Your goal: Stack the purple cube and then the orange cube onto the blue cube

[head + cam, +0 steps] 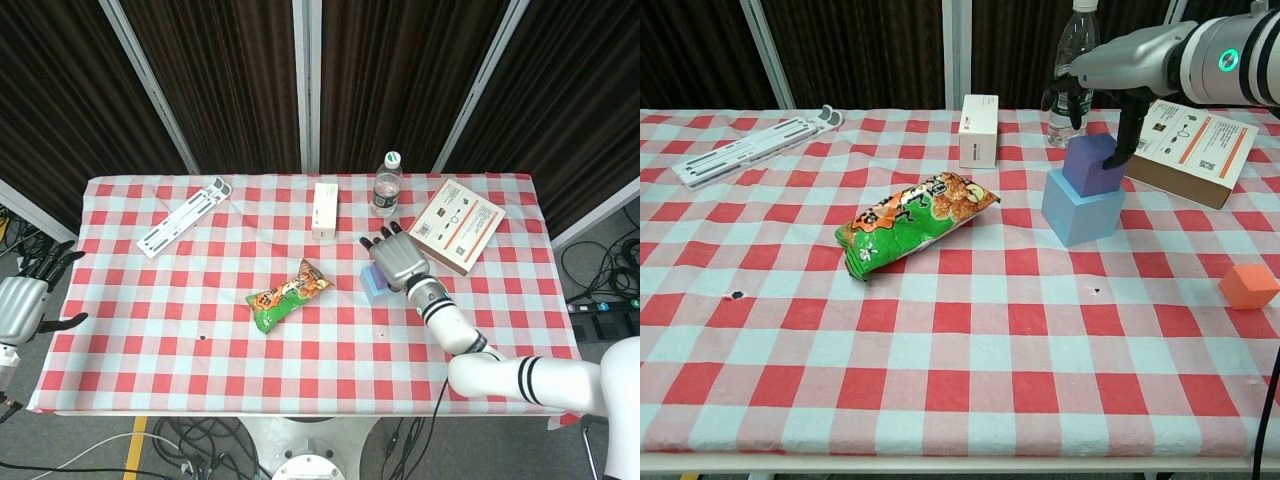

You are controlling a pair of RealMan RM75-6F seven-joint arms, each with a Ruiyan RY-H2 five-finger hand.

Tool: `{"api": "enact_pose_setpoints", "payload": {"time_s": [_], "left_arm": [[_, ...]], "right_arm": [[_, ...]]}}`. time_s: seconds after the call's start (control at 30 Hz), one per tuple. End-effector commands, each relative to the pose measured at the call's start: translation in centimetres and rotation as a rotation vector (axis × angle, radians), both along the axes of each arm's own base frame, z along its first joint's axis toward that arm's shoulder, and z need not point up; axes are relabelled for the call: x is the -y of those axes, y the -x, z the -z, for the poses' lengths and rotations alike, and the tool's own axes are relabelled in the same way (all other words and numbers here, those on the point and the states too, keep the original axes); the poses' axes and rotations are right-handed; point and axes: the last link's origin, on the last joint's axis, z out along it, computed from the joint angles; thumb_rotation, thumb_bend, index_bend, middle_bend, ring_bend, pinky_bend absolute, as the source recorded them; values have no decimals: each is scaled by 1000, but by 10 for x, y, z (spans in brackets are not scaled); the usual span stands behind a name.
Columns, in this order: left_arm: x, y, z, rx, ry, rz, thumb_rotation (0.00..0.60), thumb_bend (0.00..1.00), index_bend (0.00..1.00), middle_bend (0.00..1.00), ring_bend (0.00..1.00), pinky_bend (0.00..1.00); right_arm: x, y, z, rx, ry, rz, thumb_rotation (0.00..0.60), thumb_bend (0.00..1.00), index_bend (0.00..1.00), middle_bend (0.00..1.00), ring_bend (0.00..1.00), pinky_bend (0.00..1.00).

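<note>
1. Purple cube [1092,163] sits on top of the blue cube [1081,206], slightly toward its rear-right corner and turned a little relative to it. First stacking step looks done or nearly done, judging from how it rests.
2. Right hand [1095,105] hangs directly over the purple cube. Fingers [1123,140] are spread and reach down beside the cube's right face; a dark fingertip lies against or just beside it. Cannot tell whether the fingers are grasping the cube or have released it. In the head view the hand [398,259] covers only part of the stack.
3. Orange cube [1249,285] lies on the desk [960,350], well apart from the blue cube, toward the near right edge. Likely placed there simply awaiting its turn; it goes on top of the purple cube.
4. Left hand [20,305] rests off the desk's left edge, far from the blue cube, fingers apart, holding nothing.
5. Containers: water bottle [1069,70] stands upright just behind the blue cube, cap on, contents not readable. White carton [979,130] stands left of it, closed. Snack bag [911,220] lies sealed, left of the blue cube. Flat printed box [1193,145] lies closed, right of the stack.
</note>
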Motion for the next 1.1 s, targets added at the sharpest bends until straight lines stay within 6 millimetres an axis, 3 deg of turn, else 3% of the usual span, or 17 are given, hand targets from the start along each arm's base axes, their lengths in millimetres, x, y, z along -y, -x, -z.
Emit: {"api": "enact_pose_setpoints", "payload": {"time_s": [0.03,0.27,0.43,0.63,0.73,1.1], "left_arm": [[0,-1,0,2,-1,3,600,86,215,172,169,348],[-1,-4,-1,6,-4,10,600,86,215,172,169,348],[-1,-6,2,7,0,13,600,86,215,172,169,348],[-2,-10,5,5,5,19,600,86,216,172,169,348],[-2,-11,7,-3,11,25,600,86,215,172,169,348],[0,-8,9,-2,13,15,600,86,215,172,169,348]], "right_arm": [[1,-7,-16,24,34,-19,600,78,119,283,100,110],[-19,-5,-72,74,124,-35,600,76,118,286,98,103],[-53,41,-92,98,165,78,600,75,121,353,144,100],[-90,102,-84,36,167,226,600,80,132,384,161,102],[-100,118,-76,40,152,277,600,80,136,394,170,110],[-117,135,-43,-4,87,306,600,88,144,402,173,137]]}}
